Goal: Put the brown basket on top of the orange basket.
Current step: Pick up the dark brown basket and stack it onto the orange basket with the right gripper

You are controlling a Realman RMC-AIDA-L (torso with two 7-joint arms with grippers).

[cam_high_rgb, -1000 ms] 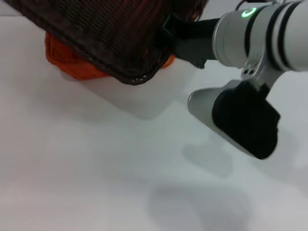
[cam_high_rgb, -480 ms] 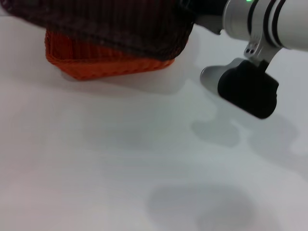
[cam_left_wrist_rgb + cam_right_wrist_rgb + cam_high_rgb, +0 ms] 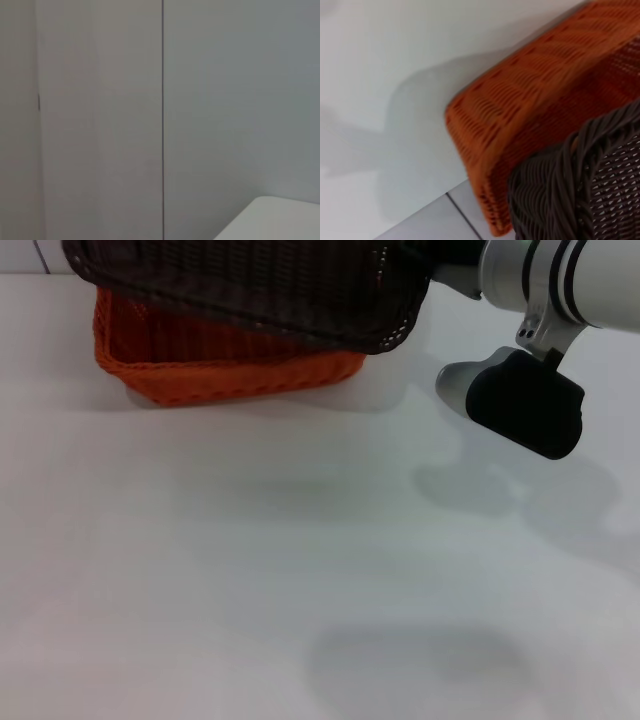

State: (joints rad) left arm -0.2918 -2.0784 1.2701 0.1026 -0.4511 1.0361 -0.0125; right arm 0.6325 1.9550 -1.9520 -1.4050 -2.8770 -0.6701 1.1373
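The brown basket (image 3: 250,290) hangs slightly tilted just above the orange basket (image 3: 220,375) at the far left of the table, covering most of its opening. My right gripper (image 3: 440,258) reaches in from the right and holds the brown basket at its right end; its fingers are mostly hidden behind the rim. In the right wrist view the brown basket's braided rim (image 3: 590,180) sits close over the orange basket's wall (image 3: 520,115). My left gripper is out of sight.
The white table (image 3: 300,570) stretches in front of the baskets. The right arm's black wrist housing (image 3: 525,405) hangs over the table's far right. The left wrist view holds only a wall (image 3: 225,100) and a table corner (image 3: 280,220).
The brown basket has moved back over the orange basket and levelled out. The right arm has drawn back and to the right with it, uncovering more of the orange basket's front.
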